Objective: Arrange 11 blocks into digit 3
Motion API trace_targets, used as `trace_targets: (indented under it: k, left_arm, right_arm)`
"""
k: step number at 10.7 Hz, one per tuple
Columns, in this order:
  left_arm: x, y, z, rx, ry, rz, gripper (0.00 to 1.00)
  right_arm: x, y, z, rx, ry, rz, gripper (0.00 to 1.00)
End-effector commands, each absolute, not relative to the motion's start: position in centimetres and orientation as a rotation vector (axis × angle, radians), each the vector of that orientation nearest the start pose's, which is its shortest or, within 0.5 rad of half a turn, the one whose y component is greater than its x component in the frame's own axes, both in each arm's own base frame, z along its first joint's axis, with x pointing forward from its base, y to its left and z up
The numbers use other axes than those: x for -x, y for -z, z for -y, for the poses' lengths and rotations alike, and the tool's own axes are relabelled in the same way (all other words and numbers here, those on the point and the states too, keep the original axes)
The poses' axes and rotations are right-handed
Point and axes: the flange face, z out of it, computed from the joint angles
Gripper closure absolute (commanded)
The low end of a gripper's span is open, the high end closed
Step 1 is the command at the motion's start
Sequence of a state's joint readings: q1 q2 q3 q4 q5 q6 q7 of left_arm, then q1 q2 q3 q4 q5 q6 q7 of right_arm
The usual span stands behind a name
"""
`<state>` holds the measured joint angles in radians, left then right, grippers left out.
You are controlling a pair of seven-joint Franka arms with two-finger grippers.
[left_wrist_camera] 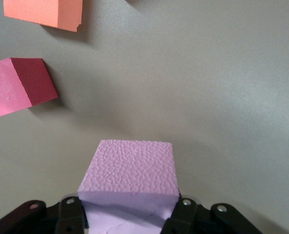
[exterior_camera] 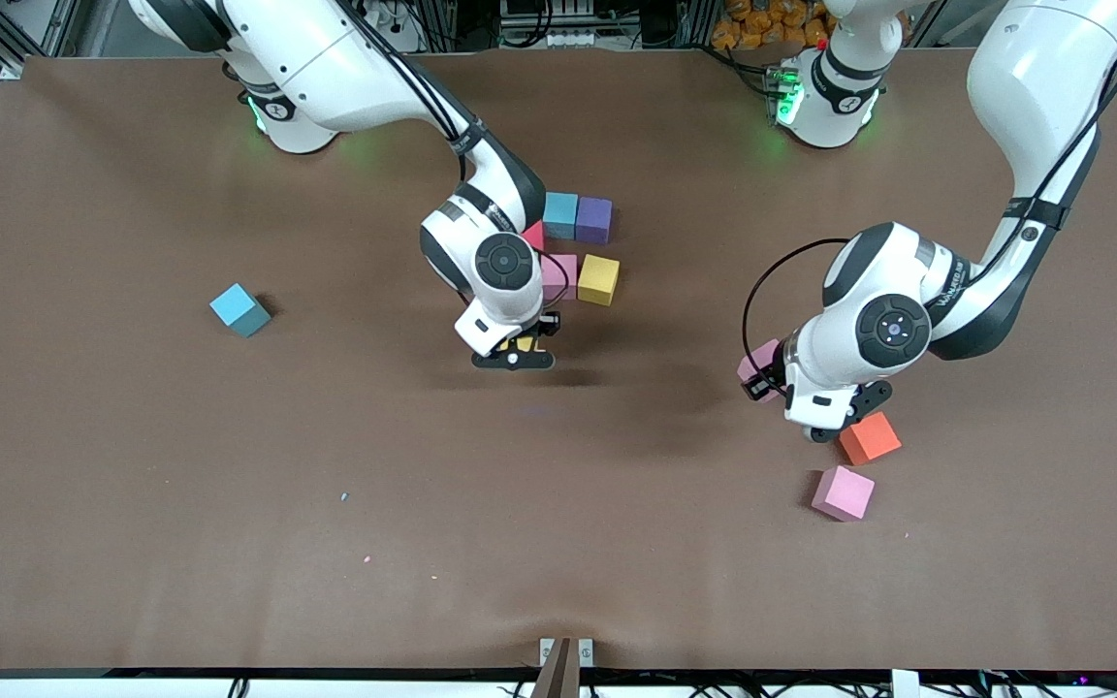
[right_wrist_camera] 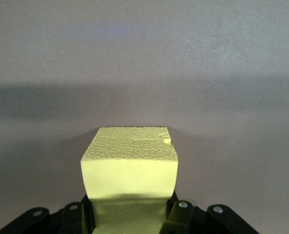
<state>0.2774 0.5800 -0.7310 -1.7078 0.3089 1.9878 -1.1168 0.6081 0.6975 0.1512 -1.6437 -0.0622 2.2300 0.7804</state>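
Now I am holding one cube in each of my jaws. My right gripper (right_wrist_camera: 129,214) is closed on a yellow block (right_wrist_camera: 128,163), and it is hanging over the counter (exterior_camera: 132,485) just beside the started figure. I judge I am bringing this block to continue the column of the digit 3.

My left gripper (left_wrist_camera: 129,214) is closed on a light purple block (left_wrist_camera: 129,168), over the counter toward the left arm's end. An orange block (exterior_camera: 870,437) is lying just beside it, and a pink block (exterior_camera: 843,492) is lying nearer to the front camera than the orange one. These are probably spares waiting for their turn.

The digit 3 (exterior_camera: 578,247) is only a small cluster yet: a blue cube (exterior_camera: 559,214) and a purple cube (exterior_camera: 593,219) are sitting side by side, and a pink cube (exterior_camera: 559,275) and a yellow cube (exterior_camera: 598,279) are making a row nearer to the camera. A red cube (exterior_camera: 533,236) is partly hidden by my right arm. One light blue block (exterior_camera: 239,309) is lying alone toward the right arm's end.

I am finding no readable writing on the blocks; the small lettering on my arms is too small to read.
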Motion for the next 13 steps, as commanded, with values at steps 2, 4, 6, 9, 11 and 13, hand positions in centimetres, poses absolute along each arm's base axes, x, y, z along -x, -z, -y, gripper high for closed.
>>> trace_targets:
  k: [2,4,6,9,11,13]
  left_arm:
    - [-61.1,-31.2,22.2,2.976,-0.306,0.909,0.97]
    - [-61.1,-31.1,22.4,2.976,-0.308,0.907,0.97]
    - [-61.0,-31.2,22.5,2.977,-0.305,0.904,0.97]
    - [-61.2,-31.3,22.6,2.98,-0.303,0.906,0.97]
    - [-61.1,-31.2,22.7,2.98,-0.307,0.907,0.97]
    - [-60.4,-30.8,24.6,2.981,-0.318,0.885,0.97]
  right_arm:
    - [-48.7,-19.3,-45.3,3.198,-0.179,-0.017,0.85]
    - [-49.2,-19.8,-45.9,3.175,-0.142,-0.017,0.86]
    - [-48.7,-19.4,-46.2,3.172,-0.146,-0.012,0.86]
    - [-48.3,-19.2,-46.4,3.173,-0.153,-0.005,0.86]
    - [-47.9,-18.8,-46.1,3.183,-0.167,-0.001,0.85]
    - [-47.8,-18.7,-45.9,3.188,-0.172,0.004,0.84]
